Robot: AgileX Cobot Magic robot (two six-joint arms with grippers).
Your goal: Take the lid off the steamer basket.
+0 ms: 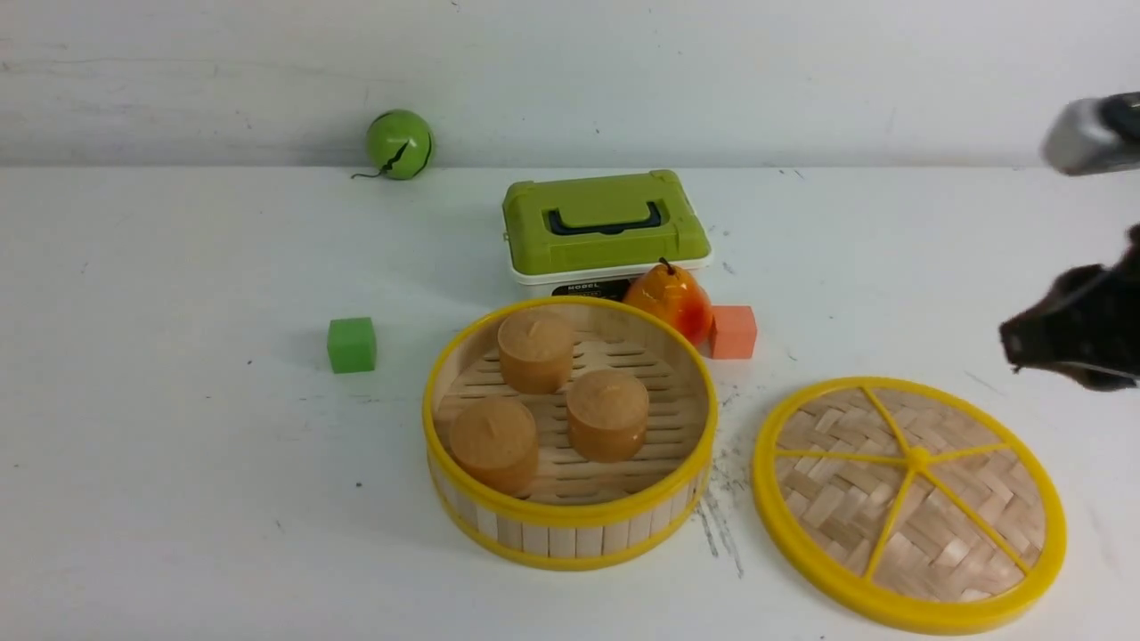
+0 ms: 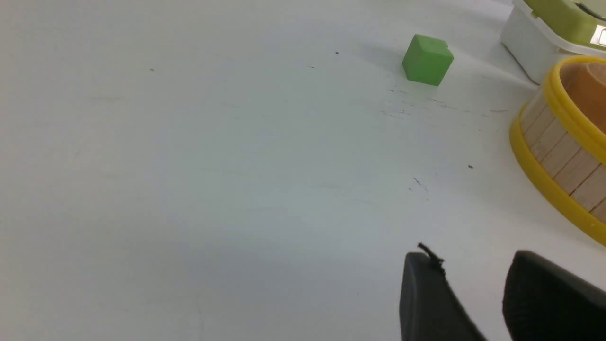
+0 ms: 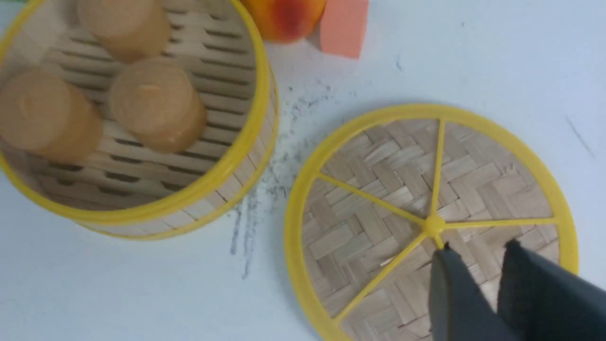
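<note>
White table (image 1: 178, 490) under a pale wall: lid (image 1: 837, 481) off, steamer basket (image 1: 570, 534) open.

Shows the lid flat, spokes up, just right of the steamer basket and apart from it, with three brown cylinders (image 1: 534, 352) bared inside. Places the right gripper (image 3: 478, 251) above the lid near its hub, fingers narrowly parted, grasping nothing. Places the left gripper (image 2: 468, 258) low over bare table left of the steamer basket, parted too, empty. Reads as done; favours the right arm, much nearer, for any further reach to the lid.
</note>
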